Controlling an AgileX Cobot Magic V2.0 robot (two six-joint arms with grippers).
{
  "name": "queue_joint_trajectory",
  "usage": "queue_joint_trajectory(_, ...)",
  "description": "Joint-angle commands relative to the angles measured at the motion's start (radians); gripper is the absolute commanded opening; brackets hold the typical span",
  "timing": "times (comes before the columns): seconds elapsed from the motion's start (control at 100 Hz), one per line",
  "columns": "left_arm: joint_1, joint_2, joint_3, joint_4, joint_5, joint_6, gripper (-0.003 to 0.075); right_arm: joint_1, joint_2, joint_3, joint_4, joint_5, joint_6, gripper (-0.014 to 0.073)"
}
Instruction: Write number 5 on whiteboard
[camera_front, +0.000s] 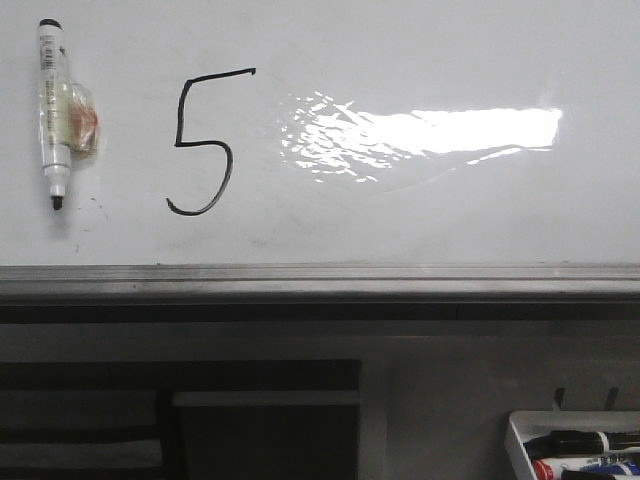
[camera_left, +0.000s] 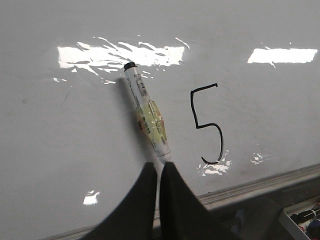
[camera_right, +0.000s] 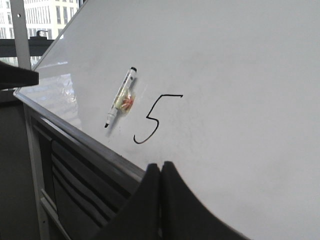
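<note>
Nearest the front camera, low at the right, sits a white tray (camera_front: 520, 440) of markers, below the whiteboard's grey edge strip (camera_front: 320, 280).

On the whiteboard (camera_front: 450, 220), going left to right: a marker (camera_front: 53, 125) lies against the surface, cap up and tip down, with a yellowish patch stuck at its middle; just beside it stands the 5 (camera_front: 205, 140), complete with top bar and hooked belly; then a bright glare.

The left end effector (camera_left: 159, 172) has its jaws pressed together and holds nothing, its tips just below the marker's lower end. The right end effector (camera_right: 161, 172) is likewise closed and empty, hovering off the board below the 5.

The digit looks finished. The risk now is smudging: a finger brushing the fresh ink, or the left arm nudging the marker so that it slides across the stroke.
</note>
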Motion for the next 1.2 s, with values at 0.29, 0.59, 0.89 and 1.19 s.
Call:
queue_joint_trajectory(0.29, 0.003, 0.008, -0.027, 0.006, -0.081, -0.003, -0.0020, -0.007, 0.010, -0.025, -0.003, -0.113, -0.008, -0.0062)
queue_joint_trajectory(0.59, 0.003, 0.008, -0.027, 0.004, -0.077, -0.003, -0.0020, -0.007, 0.010, -0.025, -0.003, -0.113, -0.008, -0.0062)
queue_joint_trajectory(0.89, 0.067, 0.008, -0.027, -0.316, -0.082, 0.463, -0.0020, -0.007, 0.010, -0.025, -0.003, -0.113, -0.008, -0.0062)
queue_joint_trajectory(1.19, 0.333, -0.110, -0.018, -0.287, 0.023, 0.461, -0.0020, -0.007, 0.010, -0.025, -0.003, -0.115, -0.008, -0.0062)
